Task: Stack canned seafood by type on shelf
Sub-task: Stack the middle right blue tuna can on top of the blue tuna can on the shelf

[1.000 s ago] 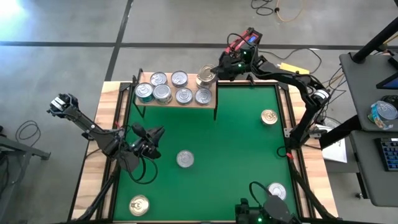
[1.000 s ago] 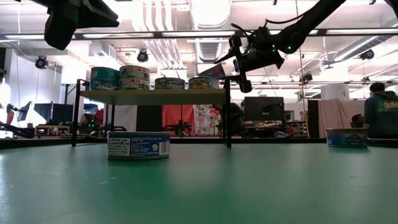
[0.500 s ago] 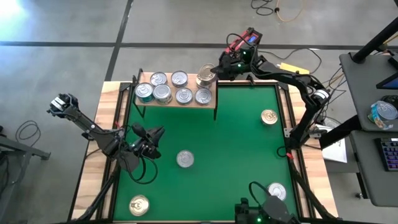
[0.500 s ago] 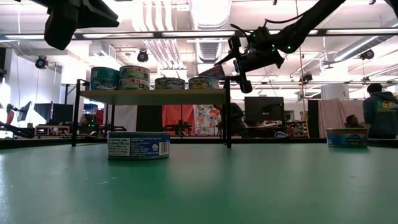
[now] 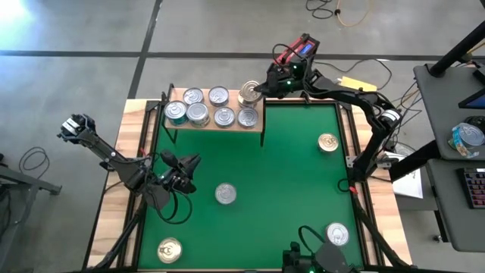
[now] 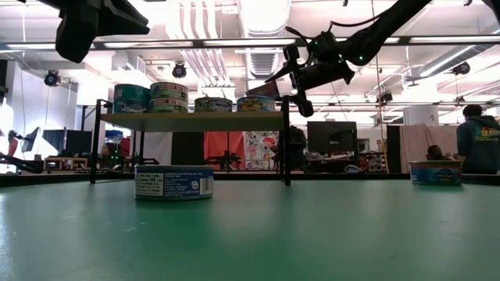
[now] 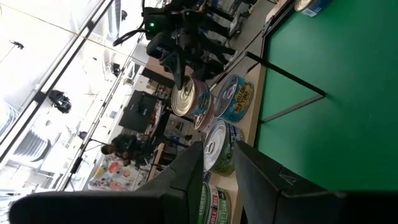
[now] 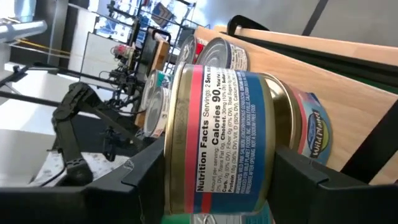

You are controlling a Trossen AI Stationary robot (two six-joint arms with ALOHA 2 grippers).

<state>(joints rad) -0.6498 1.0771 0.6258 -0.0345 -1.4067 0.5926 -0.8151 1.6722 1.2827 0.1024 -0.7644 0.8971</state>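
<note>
The shelf [image 5: 216, 121], a light-wood board on black legs, stands at the mat's far edge with several tins of canned seafood [image 5: 198, 114] on it, each resting on its flat bottom. My right gripper [image 5: 256, 89] reaches in from the far right and is shut on one more tin [image 5: 248, 92] over the shelf's far right corner. That tin fills the right wrist view [image 8: 217, 143]. My left gripper [image 5: 184, 168] hangs above the mat's left side, its fingers a little open with nothing between them [image 7: 217, 158]. My right gripper pinches the tin by its two flat faces: one finger [image 8: 143, 171] lies on one end and the other finger [image 8: 301, 171] on the gold-rimmed end [image 8: 281, 140]. It comes in about level from the table's far right. The tin sits lid up; whether it rests on the board I cannot tell.
Loose tins lie on the green mat: one in the middle [image 5: 225, 194], one at the right [image 5: 328, 142], one at the near left [image 5: 170, 249] and one at the near right [image 5: 337, 233]. A shelf tin [image 8: 310, 134] shows just past the held one.
My right gripper has rolled slightly with the tin, which now sits less tilted than a second ago and a touch farther toward the table's left over the shelf corner.
</note>
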